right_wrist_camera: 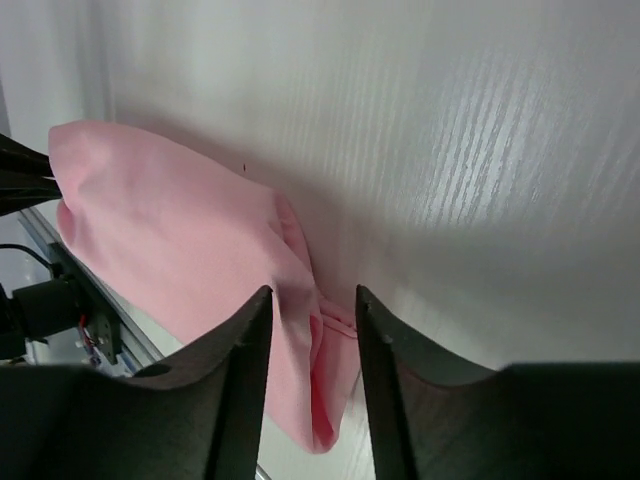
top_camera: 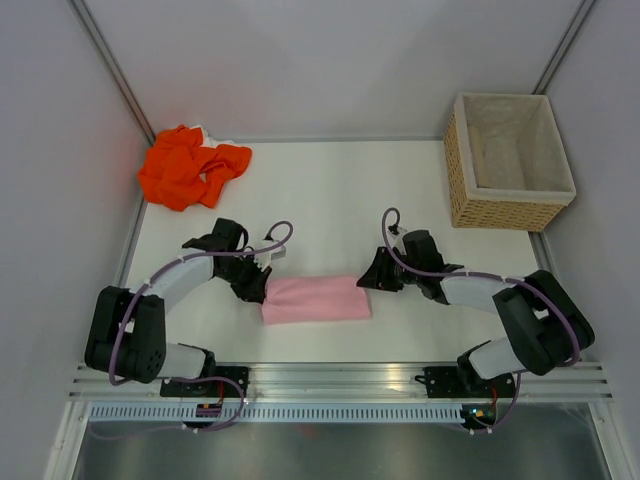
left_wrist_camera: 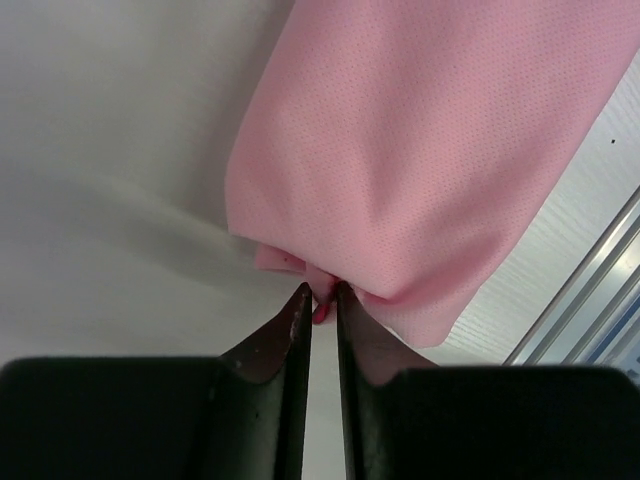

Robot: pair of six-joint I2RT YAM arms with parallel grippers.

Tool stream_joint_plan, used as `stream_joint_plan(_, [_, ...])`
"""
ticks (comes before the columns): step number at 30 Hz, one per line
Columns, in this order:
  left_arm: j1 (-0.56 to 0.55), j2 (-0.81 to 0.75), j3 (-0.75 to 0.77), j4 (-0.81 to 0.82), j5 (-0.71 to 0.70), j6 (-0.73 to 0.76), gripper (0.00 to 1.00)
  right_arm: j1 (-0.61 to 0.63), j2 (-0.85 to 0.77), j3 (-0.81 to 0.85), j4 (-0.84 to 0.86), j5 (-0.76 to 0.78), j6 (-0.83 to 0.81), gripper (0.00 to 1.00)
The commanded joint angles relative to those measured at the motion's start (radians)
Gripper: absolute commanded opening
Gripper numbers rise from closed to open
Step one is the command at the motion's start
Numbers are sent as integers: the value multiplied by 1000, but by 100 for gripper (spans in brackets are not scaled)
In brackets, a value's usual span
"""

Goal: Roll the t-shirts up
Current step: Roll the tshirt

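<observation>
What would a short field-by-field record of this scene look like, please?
pink t-shirt: folded rectangle, near centre of table, between the two grippers
orange t-shirt: crumpled, unrolled, far left corner
basket: far right corner, nothing seen inside
left gripper: at the rectangle's left end, nearly shut, pinching a fold of pink cloth
right gripper: at the rectangle's right end, open, fingers straddling the cloth edge
</observation>
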Motion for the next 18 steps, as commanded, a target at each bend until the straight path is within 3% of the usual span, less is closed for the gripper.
stream_joint_plan(1, [-1, -67, 16, 16, -6, 22, 23, -2, -97, 119, -177, 103, -158, 47])
stream_joint_plan(2, [-1, -81, 20, 12, -12, 22, 26, -1, -117, 142, -209, 126, -199, 51])
stream_joint_plan(3, [-1, -110, 34, 1, -24, 10, 27, 7, -155, 194, -240, 179, -239, 65])
stream_joint_plan(6, [8, -175, 57, -16, -95, -21, 34, 39, -200, 295, -341, 237, -423, 83])
stream_joint_plan(7, [13, -191, 62, -21, -148, -35, 39, 53, -206, 318, -358, 246, -530, 97])
stream_joint_plan(8, [28, -212, 65, -27, -176, -50, 44, 71, -209, 338, -368, 252, -587, 98])
stream_joint_plan(9, [36, -231, 67, -33, -200, -79, 57, 126, -212, 376, -375, 264, -655, 98])
stream_joint_plan(12, [88, -314, 48, -47, -297, -116, 73, 281, -179, 425, -415, 292, -922, 98])
stream_joint_plan(14, [138, -384, 34, -51, -374, -137, 80, 344, -136, 458, -495, 252, -1090, 98])
stream_joint_plan(18, [198, -487, 5, -86, -460, -193, 95, 505, 33, 565, -616, 335, -1226, 98])
